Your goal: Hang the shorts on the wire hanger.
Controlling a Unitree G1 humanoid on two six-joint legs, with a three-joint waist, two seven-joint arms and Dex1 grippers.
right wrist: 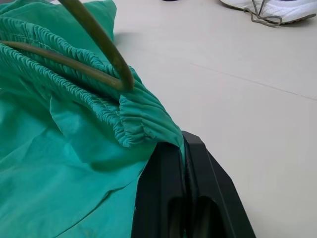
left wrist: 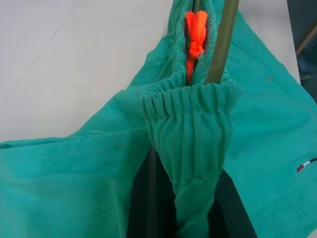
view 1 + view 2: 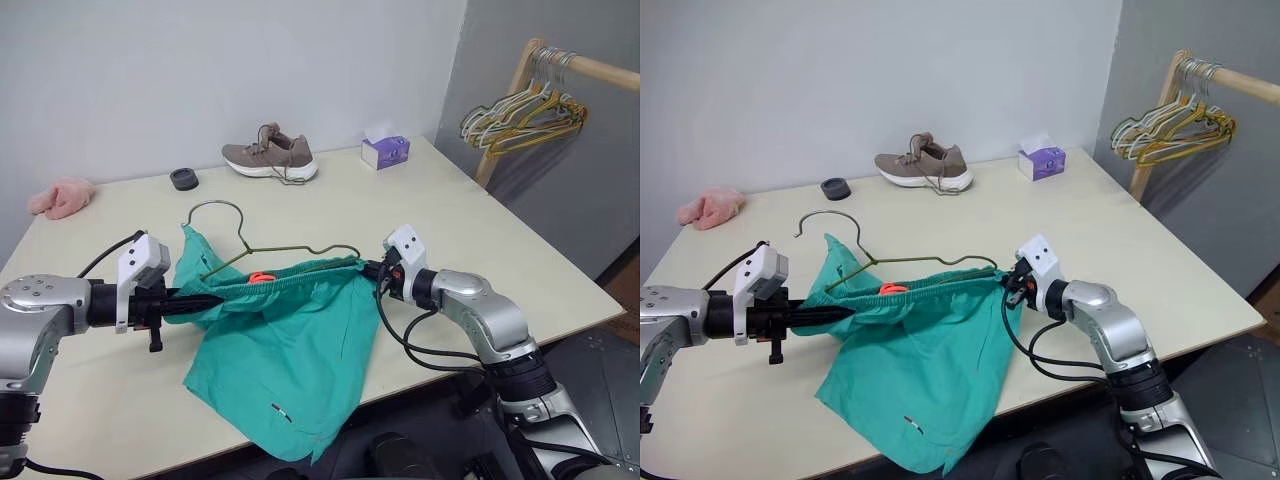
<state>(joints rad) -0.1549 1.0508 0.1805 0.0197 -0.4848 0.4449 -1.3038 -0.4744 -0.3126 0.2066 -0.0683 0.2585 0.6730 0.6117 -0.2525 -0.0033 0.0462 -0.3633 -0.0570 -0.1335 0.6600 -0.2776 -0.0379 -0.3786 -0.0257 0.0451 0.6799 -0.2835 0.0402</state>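
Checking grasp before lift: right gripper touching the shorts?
Touching. In the right wrist view the right gripper is shut on the shorts, waistband fabric pinched between its black fingers, beside the wire hanger.

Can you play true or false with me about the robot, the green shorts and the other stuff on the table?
1. Both grippers pinch the teal-green fabric shorts at the waistband. True: left gripper and right gripper are shut on it.
2. The thin grey-olive wire hanger hangs on the wooden rail. False: it lies at the shorts.
3. The brown sneaker sits beside the purple tissue box. True.
4. The pink fluffy cloth covers the shorts. False: it lies apart, at the table's far corner.
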